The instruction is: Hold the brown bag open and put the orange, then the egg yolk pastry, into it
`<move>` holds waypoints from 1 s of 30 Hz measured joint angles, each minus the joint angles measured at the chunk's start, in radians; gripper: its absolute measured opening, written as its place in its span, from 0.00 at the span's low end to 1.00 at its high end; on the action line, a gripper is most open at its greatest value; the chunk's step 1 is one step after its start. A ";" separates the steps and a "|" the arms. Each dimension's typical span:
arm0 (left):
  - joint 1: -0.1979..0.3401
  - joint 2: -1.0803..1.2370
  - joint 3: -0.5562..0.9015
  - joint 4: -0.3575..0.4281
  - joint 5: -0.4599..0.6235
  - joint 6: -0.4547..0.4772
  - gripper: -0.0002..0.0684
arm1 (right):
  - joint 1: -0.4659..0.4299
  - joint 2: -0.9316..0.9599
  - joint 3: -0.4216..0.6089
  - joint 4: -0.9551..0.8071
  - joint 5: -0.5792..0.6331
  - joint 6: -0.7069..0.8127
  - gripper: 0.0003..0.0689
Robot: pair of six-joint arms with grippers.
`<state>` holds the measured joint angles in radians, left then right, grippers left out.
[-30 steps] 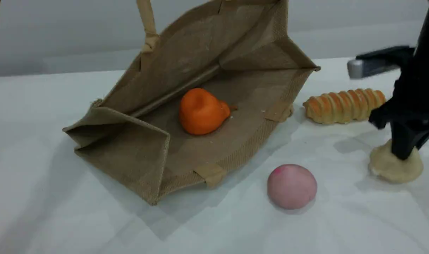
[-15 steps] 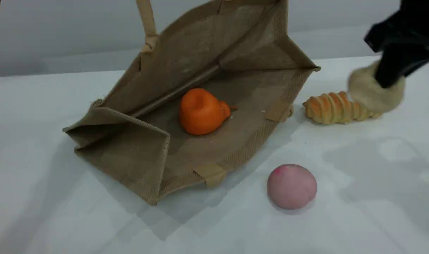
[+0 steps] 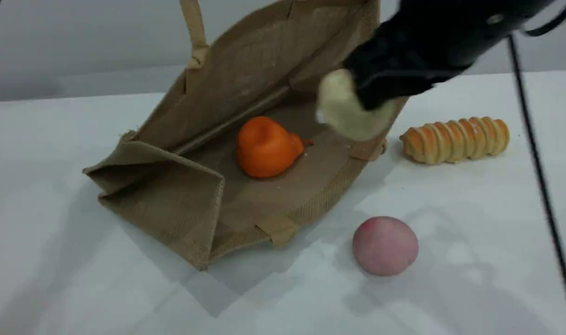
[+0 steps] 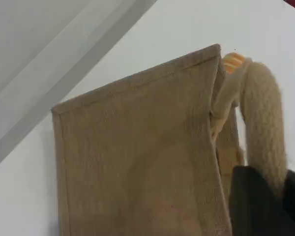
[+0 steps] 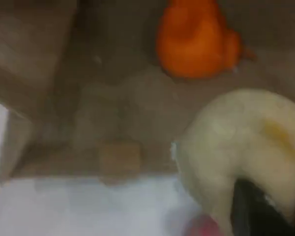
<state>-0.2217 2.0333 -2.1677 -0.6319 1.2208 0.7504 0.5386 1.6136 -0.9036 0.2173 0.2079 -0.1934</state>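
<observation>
Two grips: right gripper [image 3: 364, 97] clamped on the pastry [image 3: 343, 114], left gripper [image 4: 265, 196] on the bag [image 3: 264, 51] handle [image 4: 263, 118]. Release low — once the orange [image 3: 266, 146] sits just beside the fingers [image 5: 248, 209].

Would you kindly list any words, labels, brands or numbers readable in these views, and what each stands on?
None readable in any view: the visible surfaces of the brown bag, the orange, the egg yolk pastry, the bread roll and the pink ball are plain.
</observation>
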 joint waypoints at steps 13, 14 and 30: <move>0.000 0.000 0.000 0.000 0.000 0.000 0.15 | 0.011 0.280 -0.145 -0.006 -0.168 -0.002 0.04; 0.000 0.000 0.000 0.000 0.000 0.000 0.15 | 0.011 0.299 -0.166 -0.006 -0.165 -0.002 0.04; 0.000 0.000 0.000 -0.002 0.000 -0.001 0.15 | 0.011 0.547 -0.429 -0.006 -0.145 -0.003 0.04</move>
<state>-0.2217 2.0333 -2.1677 -0.6339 1.2208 0.7494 0.5499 2.1611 -1.3330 0.2112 0.0633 -0.1960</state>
